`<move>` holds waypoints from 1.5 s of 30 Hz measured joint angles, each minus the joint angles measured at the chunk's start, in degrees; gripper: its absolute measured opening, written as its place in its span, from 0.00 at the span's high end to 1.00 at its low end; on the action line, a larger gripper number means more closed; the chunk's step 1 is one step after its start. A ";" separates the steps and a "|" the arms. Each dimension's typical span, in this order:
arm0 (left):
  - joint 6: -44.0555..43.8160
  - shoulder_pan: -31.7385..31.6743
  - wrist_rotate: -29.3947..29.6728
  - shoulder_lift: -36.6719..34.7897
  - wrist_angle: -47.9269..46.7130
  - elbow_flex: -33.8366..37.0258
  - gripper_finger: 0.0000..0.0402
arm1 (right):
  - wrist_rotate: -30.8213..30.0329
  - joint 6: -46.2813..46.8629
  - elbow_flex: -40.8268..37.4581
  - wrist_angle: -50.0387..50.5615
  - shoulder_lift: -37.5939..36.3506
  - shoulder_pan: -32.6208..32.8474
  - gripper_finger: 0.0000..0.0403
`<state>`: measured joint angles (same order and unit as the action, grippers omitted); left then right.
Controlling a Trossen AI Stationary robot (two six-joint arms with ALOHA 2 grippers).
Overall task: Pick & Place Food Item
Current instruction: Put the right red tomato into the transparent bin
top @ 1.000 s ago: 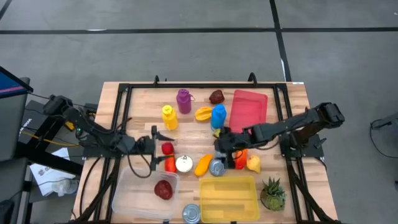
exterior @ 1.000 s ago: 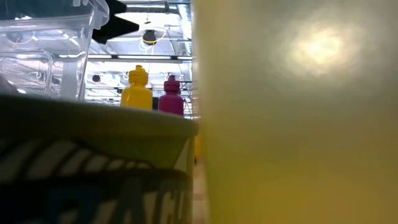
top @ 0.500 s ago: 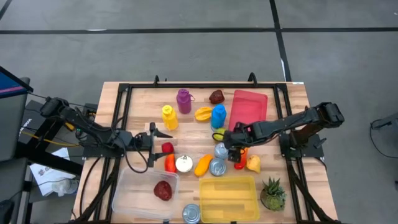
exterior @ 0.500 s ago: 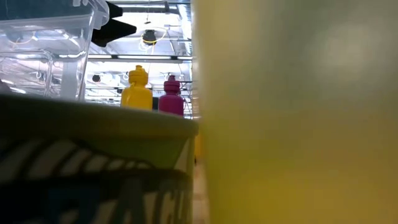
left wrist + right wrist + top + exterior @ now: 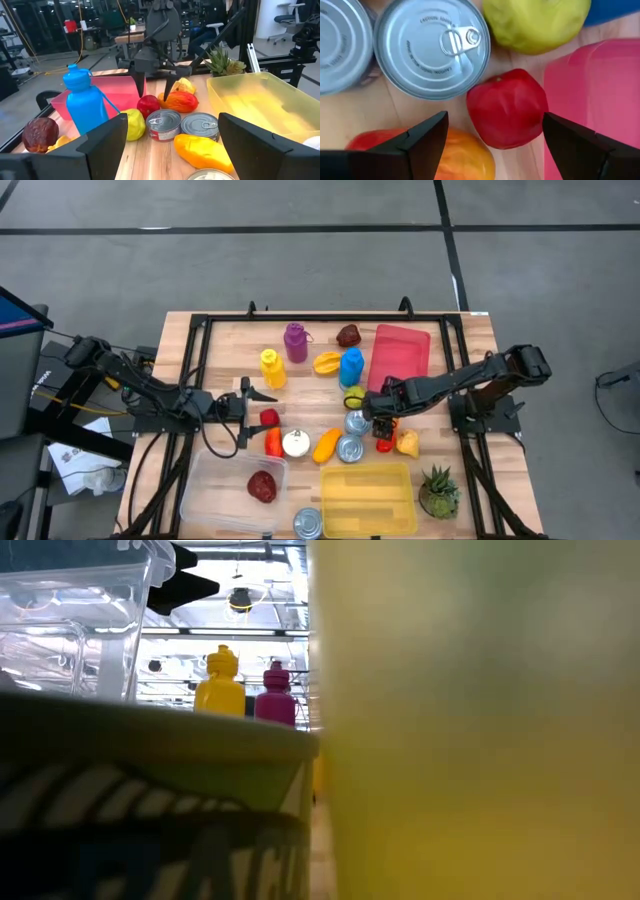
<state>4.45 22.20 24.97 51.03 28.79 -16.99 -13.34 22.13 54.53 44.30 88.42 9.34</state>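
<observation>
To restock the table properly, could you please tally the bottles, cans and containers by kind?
Bottles: 3 (purple bottle, yellow bottle, blue bottle)
Cans: 4 ()
Containers: 3 (red tray, yellow bin, clear bin)
Total: 10

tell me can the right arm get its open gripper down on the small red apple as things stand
Probably yes: the right gripper hangs open above the small red apple, but a silver can and the pink tray crowd its sides.
</observation>
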 joint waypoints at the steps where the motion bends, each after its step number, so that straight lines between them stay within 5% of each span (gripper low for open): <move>1: 0.00 0.00 0.00 0.00 0.09 0.01 0.25 | -0.01 -0.08 -0.49 -0.84 0.00 -0.10 0.23; 17: 0.01 0.00 0.02 0.00 0.38 -0.01 0.25 | 0.63 -1.52 -5.50 -10.03 -0.24 -2.69 0.25; 27: 0.02 -0.02 0.11 0.00 0.38 -0.03 0.25 | 0.58 0.48 -5.44 -9.92 -0.10 -1.07 0.55; 37: 0.00 -0.04 0.22 0.00 0.40 -0.03 0.25 | 0.97 1.51 -1.51 -7.53 0.11 1.99 0.56; 45: 0.00 -0.04 0.24 0.00 0.42 -0.03 0.25 | -5.74 -0.02 7.10 -3.02 0.04 5.49 0.56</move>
<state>4.45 22.15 25.21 51.03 29.21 -17.02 -19.09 22.10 61.63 41.28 88.47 14.83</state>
